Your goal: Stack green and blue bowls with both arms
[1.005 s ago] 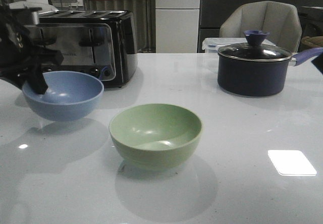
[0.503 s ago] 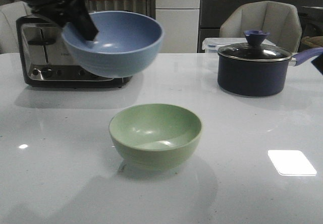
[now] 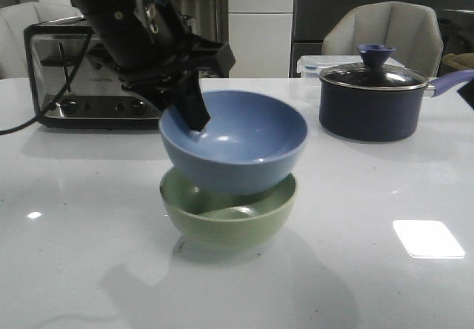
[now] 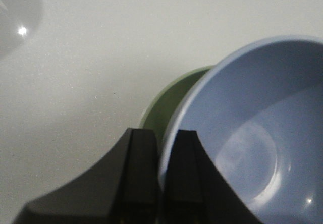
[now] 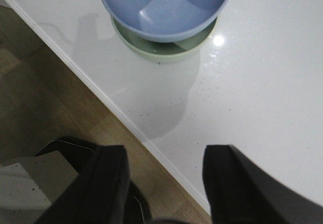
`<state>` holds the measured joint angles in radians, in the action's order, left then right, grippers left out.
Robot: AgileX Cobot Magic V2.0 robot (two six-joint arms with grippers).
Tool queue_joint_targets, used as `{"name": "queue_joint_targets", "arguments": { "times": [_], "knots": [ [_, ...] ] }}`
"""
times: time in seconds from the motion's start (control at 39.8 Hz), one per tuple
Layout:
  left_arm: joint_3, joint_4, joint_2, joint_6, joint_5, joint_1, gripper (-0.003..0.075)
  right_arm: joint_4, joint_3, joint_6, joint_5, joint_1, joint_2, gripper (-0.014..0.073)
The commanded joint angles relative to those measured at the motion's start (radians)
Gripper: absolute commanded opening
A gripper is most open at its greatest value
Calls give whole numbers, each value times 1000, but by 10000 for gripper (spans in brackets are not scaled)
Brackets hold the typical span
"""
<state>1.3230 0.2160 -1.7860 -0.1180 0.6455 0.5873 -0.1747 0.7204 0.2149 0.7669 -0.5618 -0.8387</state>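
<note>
The dusty blue bowl (image 3: 237, 140) hangs over the pale green bowl (image 3: 229, 218) at mid table, its bottom just inside the green rim. My left gripper (image 3: 189, 108) is shut on the blue bowl's left rim, one finger inside and one outside. In the left wrist view the fingers (image 4: 184, 173) pinch the blue bowl's (image 4: 247, 143) rim, and the green bowl (image 4: 166, 105) shows beneath. My right gripper (image 5: 164, 181) is open and empty over the table's near edge. Its view shows the blue bowl (image 5: 161, 4) above the green bowl (image 5: 169, 50).
A black and steel toaster (image 3: 81, 77) stands at the back left. A dark navy lidded saucepan (image 3: 374, 99) stands at the back right, with a plastic box (image 3: 311, 64) and a chair (image 3: 381, 29) behind it. The table edge (image 5: 126, 119) and floor show below.
My left arm has carried the blue bowl from the left side up, rightward, then down over the green bowl. The green bowl has not moved.
</note>
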Motion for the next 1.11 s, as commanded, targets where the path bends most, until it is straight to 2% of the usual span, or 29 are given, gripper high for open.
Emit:
{"name": "queue_joint_targets", "arguments": {
  "times": [0.0,0.13,0.15,0.18,0.23,0.3,0.35,0.53,0.78,1.08],
  "knots": [
    [32,22,24,1,-55,2,97,1,24,9,-59,-1,1,453],
    [32,18,-4,1,-57,0,132,1,24,9,-59,-1,1,453],
    [32,18,-11,1,-57,-2,159,1,24,9,-59,-1,1,453],
    [32,20,-15,1,-57,-5,232,1,24,9,-59,-1,1,453],
    [32,20,-15,1,-53,-5,321,1,24,9,-59,-1,1,453],
    [32,22,-9,1,-53,-5,397,1,24,9,-59,-1,1,453],
    [33,22,4,1,-49,-5,420,1,24,9,-59,-1,1,453],
    [33,16,96,1,-21,-5,421,0,24,-14,-69,-1,1,453],
    [-3,-12,312,1,98,-3,421,3,23,-68,-65,2,2,453],
    [-261,-40,637,53,120,-3,421,50,17,-141,-4,2,59,453]
  ]
}}
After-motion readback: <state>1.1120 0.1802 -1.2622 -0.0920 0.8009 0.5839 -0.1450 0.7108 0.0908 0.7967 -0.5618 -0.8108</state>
